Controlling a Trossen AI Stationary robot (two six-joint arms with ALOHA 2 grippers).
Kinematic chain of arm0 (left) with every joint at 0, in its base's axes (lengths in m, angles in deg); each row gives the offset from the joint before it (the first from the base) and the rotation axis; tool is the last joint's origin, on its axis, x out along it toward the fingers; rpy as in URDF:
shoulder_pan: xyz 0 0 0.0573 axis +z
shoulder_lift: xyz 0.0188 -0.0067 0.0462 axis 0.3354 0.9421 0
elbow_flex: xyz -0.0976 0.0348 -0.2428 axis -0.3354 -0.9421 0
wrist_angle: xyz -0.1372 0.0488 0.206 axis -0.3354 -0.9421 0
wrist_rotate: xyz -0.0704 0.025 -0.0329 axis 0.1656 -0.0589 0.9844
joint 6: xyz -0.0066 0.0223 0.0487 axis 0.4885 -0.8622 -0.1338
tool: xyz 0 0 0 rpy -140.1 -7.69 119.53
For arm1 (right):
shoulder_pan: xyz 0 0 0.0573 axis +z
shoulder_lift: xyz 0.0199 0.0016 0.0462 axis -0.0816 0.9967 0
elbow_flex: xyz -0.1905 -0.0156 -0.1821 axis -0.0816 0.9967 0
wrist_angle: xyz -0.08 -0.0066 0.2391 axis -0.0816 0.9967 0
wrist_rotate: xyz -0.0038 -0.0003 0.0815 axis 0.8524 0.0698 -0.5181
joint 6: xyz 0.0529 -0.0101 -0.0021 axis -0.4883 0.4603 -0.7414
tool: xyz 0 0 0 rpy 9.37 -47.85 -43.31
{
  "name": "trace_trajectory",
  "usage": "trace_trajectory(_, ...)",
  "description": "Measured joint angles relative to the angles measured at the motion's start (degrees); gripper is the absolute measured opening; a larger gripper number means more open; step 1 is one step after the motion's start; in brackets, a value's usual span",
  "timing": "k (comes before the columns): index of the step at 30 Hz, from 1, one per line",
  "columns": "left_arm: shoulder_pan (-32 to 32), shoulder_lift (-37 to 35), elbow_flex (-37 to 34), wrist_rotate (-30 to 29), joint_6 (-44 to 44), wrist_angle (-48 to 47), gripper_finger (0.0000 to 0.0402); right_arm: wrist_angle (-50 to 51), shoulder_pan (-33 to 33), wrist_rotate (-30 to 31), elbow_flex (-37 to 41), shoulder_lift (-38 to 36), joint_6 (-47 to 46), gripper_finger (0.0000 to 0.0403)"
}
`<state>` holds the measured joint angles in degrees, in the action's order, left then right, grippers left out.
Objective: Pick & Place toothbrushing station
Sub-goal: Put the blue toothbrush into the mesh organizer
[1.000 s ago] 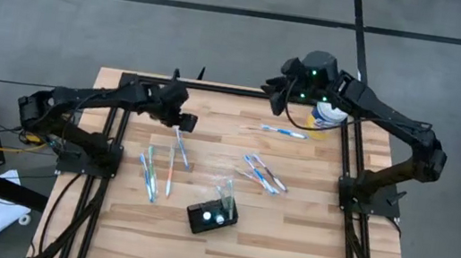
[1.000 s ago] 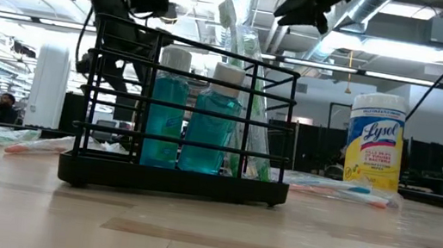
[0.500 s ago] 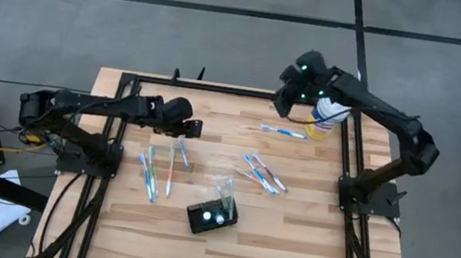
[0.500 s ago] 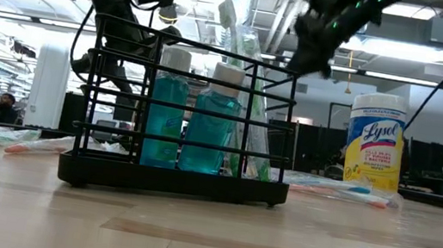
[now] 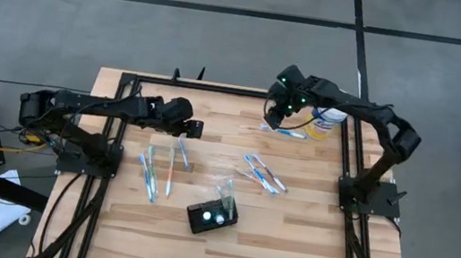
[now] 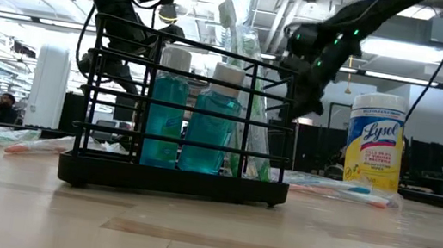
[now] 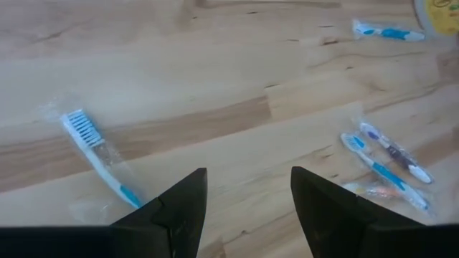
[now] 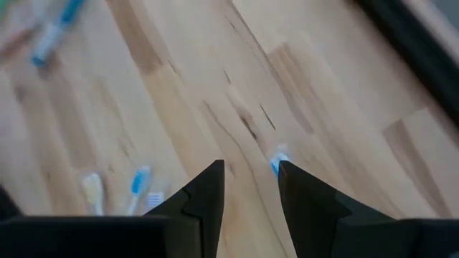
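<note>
The toothbrushing station [image 5: 212, 215] is a small black holder that stands on its base on the wooden table, near the front middle. In the low view it [image 6: 183, 119] is a black wire rack with two blue bottles and a toothbrush inside. My left gripper [image 5: 196, 129] is open and empty over the table's left half, above wrapped toothbrushes [image 7: 100, 158]. My right gripper [image 5: 272, 117] is open and empty at the far side, right of the middle, above the lone wrapped toothbrush, far from the station.
Wrapped toothbrushes lie loose on the table: a group at the left [image 5: 157, 168], a group at the middle right [image 5: 262, 172], and one at the far side [image 5: 275, 130]. A white-and-yellow wipes canister [image 5: 329, 120] stands at the far right corner. A black frame [image 5: 218, 87] borders the table.
My right gripper has swung from the far side, right of the middle, toward the table's near side and come down lower, still open. My left gripper has gone a little toward the table's right and then kept still. The station has not moved.
</note>
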<state>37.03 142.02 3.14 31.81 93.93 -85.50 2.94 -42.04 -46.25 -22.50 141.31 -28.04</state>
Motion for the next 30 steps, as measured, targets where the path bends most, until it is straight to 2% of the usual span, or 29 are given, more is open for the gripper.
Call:
trace_trajectory(13, 0.00, 0.00, 0.00, 3.03, -4.27, 2.81, 0.0197, 6.69, -2.69, -0.02, -0.01, 6.83, 3.77, 0.0123)
trace_trajectory(22, 0.00, 0.00, 0.00, 4.24, -6.21, 2.99, 0.0197, 6.10, -2.91, -1.82, -0.09, 6.81, 3.07, 0.0123)
trace_trajectory(30, 0.00, 0.00, 0.00, 4.56, -6.83, 3.24, 0.0198, 5.38, -1.65, -3.31, -0.07, 10.07, 2.76, 0.0123)
